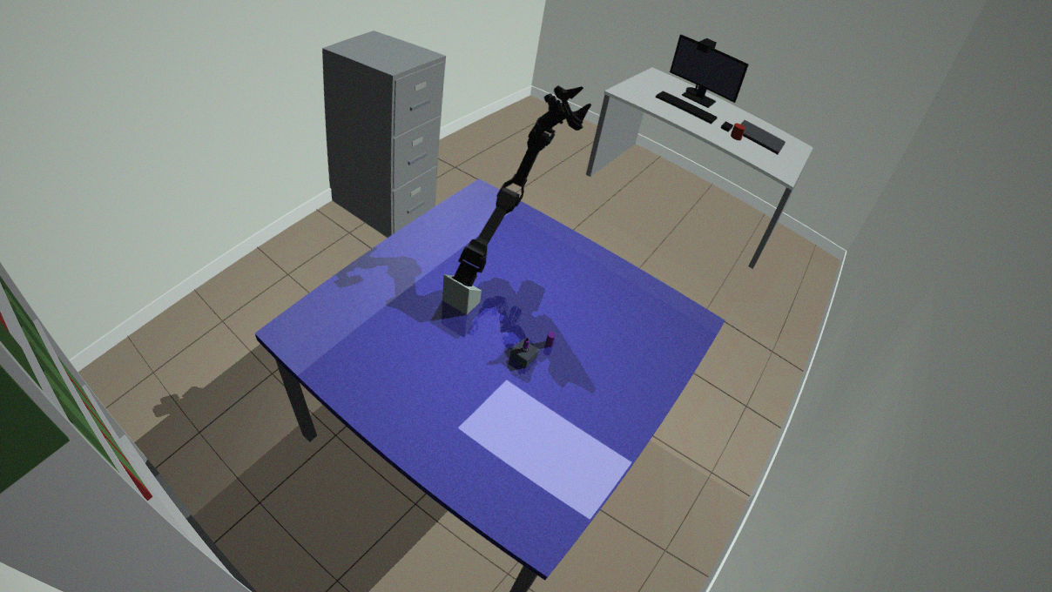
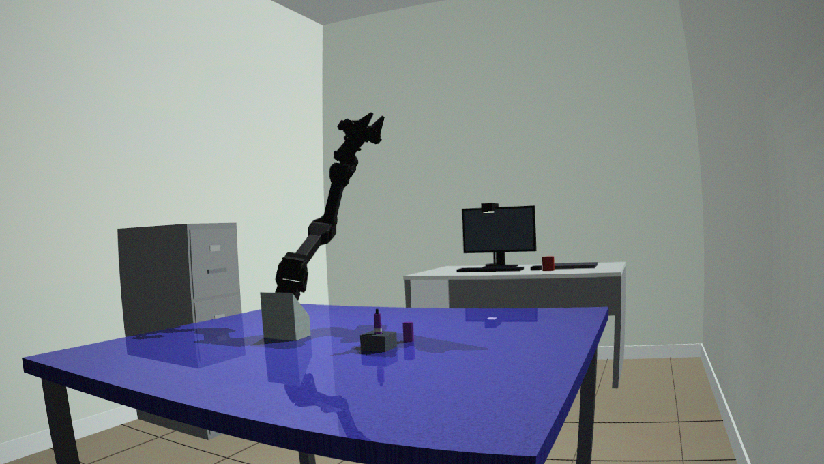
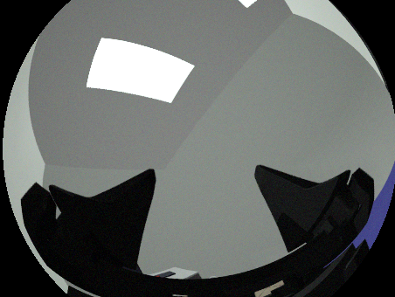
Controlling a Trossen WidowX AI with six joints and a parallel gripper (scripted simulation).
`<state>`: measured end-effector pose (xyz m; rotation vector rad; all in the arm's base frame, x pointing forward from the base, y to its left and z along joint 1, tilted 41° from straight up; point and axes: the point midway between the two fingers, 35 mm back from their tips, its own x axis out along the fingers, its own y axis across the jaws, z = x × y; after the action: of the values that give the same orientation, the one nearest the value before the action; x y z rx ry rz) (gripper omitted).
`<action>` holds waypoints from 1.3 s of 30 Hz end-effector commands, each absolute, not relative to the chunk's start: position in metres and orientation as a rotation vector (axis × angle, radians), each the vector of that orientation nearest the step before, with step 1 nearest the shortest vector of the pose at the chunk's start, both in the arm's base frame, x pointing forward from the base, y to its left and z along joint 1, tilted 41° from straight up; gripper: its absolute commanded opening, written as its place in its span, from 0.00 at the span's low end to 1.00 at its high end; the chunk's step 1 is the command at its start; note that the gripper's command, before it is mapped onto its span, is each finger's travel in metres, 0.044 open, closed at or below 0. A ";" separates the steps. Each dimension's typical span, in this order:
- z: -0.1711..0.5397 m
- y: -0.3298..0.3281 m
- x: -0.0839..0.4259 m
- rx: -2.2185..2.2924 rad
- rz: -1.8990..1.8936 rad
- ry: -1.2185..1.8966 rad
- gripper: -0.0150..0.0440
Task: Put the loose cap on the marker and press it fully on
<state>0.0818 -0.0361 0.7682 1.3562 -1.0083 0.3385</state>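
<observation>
The marker [image 1: 526, 343] [image 2: 377, 321] stands upright in the dark holder block [image 1: 523, 360] [image 2: 377, 343], with its narrow dark tip up and bare. The purple cap [image 1: 550, 339] [image 2: 408, 331] stands on the blue table [image 1: 397, 353] [image 2: 461, 392] just right of the block, apart from it. My gripper [image 1: 585, 97] [image 2: 377, 114] [image 3: 207, 173] is open and empty. It is high above the table on the stretched-out arm and points up and away from the marker and cap. Neither shows in the wrist view.
The arm's pale base block [image 1: 461, 294] [image 2: 277, 316] stands on the table, left of the holder block. A grey filing cabinet [image 1: 360, 132] [image 2: 153, 276] stands beyond the table at the left. A white desk [image 1: 736, 146] with a monitor and a red cup is at the back right.
</observation>
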 end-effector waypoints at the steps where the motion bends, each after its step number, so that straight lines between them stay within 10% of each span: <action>1: 0.768 -0.038 0.082 1.358 0.335 -1.008 0.89; 6: 0.749 -0.089 0.099 1.413 0.215 -0.979 0.67; 20: 0.627 -0.235 0.211 1.547 -0.186 -0.600 0.67; 39: 0.496 -0.254 0.309 1.656 -0.359 -0.196 0.67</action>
<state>0.2928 -0.2508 0.5248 1.6556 -0.2833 -0.3207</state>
